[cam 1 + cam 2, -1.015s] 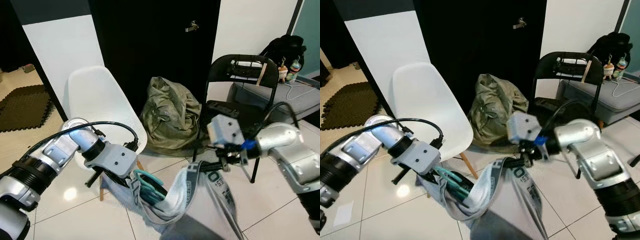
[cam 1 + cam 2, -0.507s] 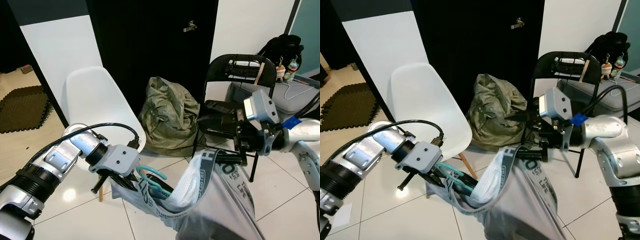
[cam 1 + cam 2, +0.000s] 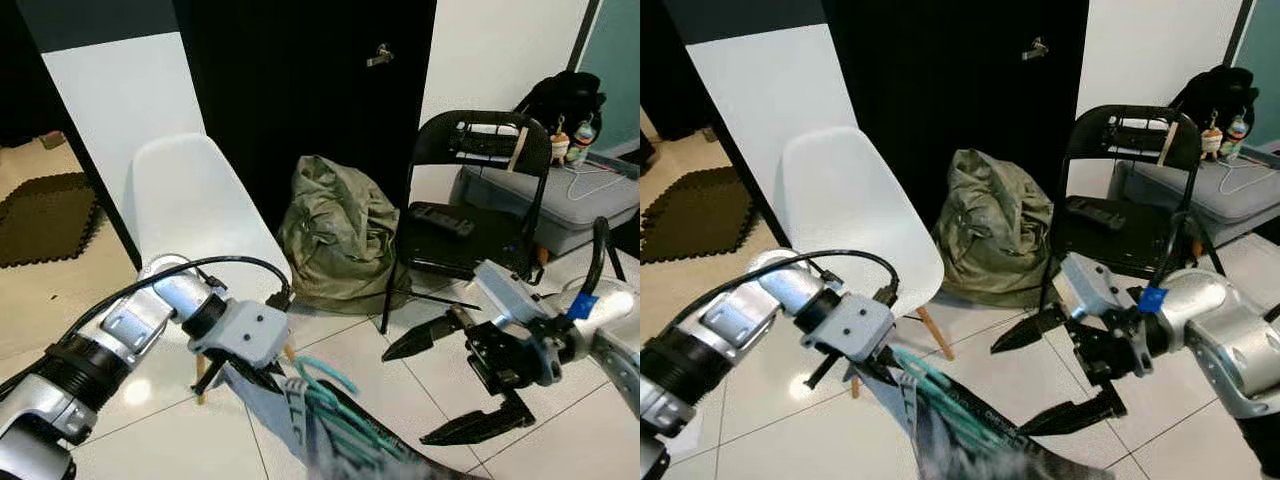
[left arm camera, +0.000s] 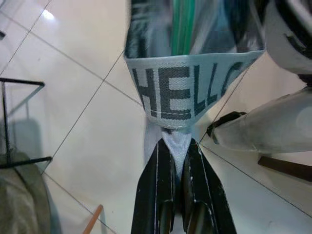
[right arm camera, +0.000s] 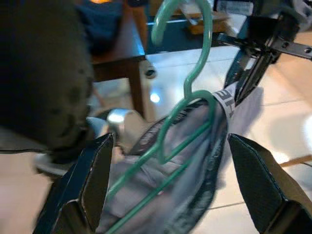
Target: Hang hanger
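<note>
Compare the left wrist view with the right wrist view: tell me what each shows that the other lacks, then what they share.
The left wrist view shows the left gripper pinching the grey waistband printed HELLO, with white floor tiles behind. The right wrist view shows the green hanger's hook rising above the cloth, between the right gripper's wide-open fingers. Both show the grey garment with the green hanger inside it.

Right tool (image 3: 455,385) now off the garment (image 4: 187,97), fingers spread wide; cloth dropped low.
</note>
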Motion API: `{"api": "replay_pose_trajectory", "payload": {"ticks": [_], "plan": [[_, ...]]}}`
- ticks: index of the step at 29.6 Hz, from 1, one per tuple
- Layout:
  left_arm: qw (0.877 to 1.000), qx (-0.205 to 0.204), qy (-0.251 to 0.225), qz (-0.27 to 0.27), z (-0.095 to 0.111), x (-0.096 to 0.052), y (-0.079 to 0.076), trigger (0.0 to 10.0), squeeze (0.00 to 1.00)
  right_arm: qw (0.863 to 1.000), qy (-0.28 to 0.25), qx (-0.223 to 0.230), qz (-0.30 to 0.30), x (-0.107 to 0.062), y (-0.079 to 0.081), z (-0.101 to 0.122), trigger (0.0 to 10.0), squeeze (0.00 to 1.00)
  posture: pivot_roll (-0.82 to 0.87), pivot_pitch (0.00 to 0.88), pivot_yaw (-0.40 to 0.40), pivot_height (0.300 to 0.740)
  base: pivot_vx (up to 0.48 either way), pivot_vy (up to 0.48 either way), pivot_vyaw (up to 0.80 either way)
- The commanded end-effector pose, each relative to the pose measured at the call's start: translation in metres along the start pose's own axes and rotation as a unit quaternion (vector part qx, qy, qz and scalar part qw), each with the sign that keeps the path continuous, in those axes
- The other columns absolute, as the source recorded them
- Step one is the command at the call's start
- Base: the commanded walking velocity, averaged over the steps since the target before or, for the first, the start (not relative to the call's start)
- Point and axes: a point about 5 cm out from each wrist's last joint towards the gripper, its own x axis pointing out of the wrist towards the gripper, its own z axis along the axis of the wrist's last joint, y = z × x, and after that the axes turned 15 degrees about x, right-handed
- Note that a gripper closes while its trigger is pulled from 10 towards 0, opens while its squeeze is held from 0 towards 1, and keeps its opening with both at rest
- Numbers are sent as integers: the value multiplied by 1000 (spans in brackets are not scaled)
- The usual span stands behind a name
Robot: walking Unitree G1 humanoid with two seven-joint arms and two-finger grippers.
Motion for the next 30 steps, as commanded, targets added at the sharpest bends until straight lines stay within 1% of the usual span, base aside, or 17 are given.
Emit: {"api": "replay_pose_trajectory", "payload": {"ticks": [1, 12, 14, 15, 16, 17, 18, 19, 20, 21, 22, 24, 25, 26, 27, 29, 30], "plan": [[1000, -1, -2, -12, 1, 1, -3, 10000, 0, 999, 39, 4, 8, 1, 3, -5, 10000, 1000, -34, 0, 59, 740, 0, 0, 0], [999, -14, 41, -8, -9, 0, -9, 10000, 0, 998, 27, 63, 12, -13, 20, -6, 10000, 1000, -51, 0, 44, 740, 0, 0, 0], [998, -43, 4, 44, -9, 6, -3, 10000, 0, 996, -56, 35, -62, -31, 6, 7, 10000, 1000, -51, 0, 40, 740, 0, 0, 0], [995, -56, -13, 77, -9, 8, 1, 10000, 0, 986, -119, 13, -113, -42, -3, 18, 10000, 1000, -49, 0, 44, 740, 0, 0, 0], [995, -56, -13, 77, -9, 8, 1, 10000, 0, 986, -119, 13, -113, -42, -3, 18, 10000, 1000, -49, 0, 44, 740, 0, 0, 0], [990, -72, -26, 118, -10, 9, 6, 10000, 0, 968, -185, -4, -167, -55, -10, 27, 10000, 1000, -51, 0, 47, 740, 0, 0, 0], [990, -72, -26, 118, -10, 9, 6, 10000, 0, 968, -185, -4, -167, -55, -10, 27, 10000, 1000, -51, 0, 47, 740, 0, 0, 0], [983, -84, -33, 158, -12, 9, 11, 10000, 0, 946, -243, -19, -213, -68, -13, 34, 10000, 1000, -51, 0, 48, 740, 0, 0, 0], [975, -95, -34, 198, -14, 8, 15, 10000, 0, 920, -295, -28, -257, -79, -14, 39, 10000, 839, -54, 0, 46, 740, 0, 0, 0], [975, -95, -34, 198, -14, 8, 15, 10000, 0, 920, -295, -28, -257, -79, -14, 39, 10000, 839, -54, 0, 46, 740, 0, 0, 0], [962, -102, -34, 249, -17, 5, 20, 10000, 0, 892, -338, -42, -298, -87, -13, 41, 10000, 576, -56, 0, 58, 740, 0, 0, 0], [962, -102, -34, 249, -17, 5, 20, 10000, 0, 892, -338, -42, -298, -87, -13, 41, 10000, 576, -56, 0, 58, 740, 0, 0, 0], [942, -111, -32, 314, -20, 1, 27, 10000, 0, 863, -370, -34, -343, -91, -14, 37, 10000, 204, -55, 0, 65, 740, 0, 0, 0], [914, -118, -30, 388, -22, -5, 36, 10000, 0, 833, -394, -22, -387, -92, -18, 31, 10000, 0, -56, 0, 68, 740, 0, 0, 0], [873, -129, -31, 469, -25, -10, 45, 10000, 0, 802, -417, -7, -426, -93, -22, 25, 10000, 0, -60, 2, 71, 740, 0, 0, 0], [873, -129, -31, 469, -25, -10, 45, 10000, 0, 802, -417, -7, -426, -93, -22, 25, 10000, 0, -60, 2, 71, 740, 0, 0, 0], [834, -143, -34, 533, -27, -14, 51, 10000, 0, 778, -429, 3, -459, -94, -25, 21, 10000, 0, -60, 1, 74, 740, 0, 0, 0]]}}
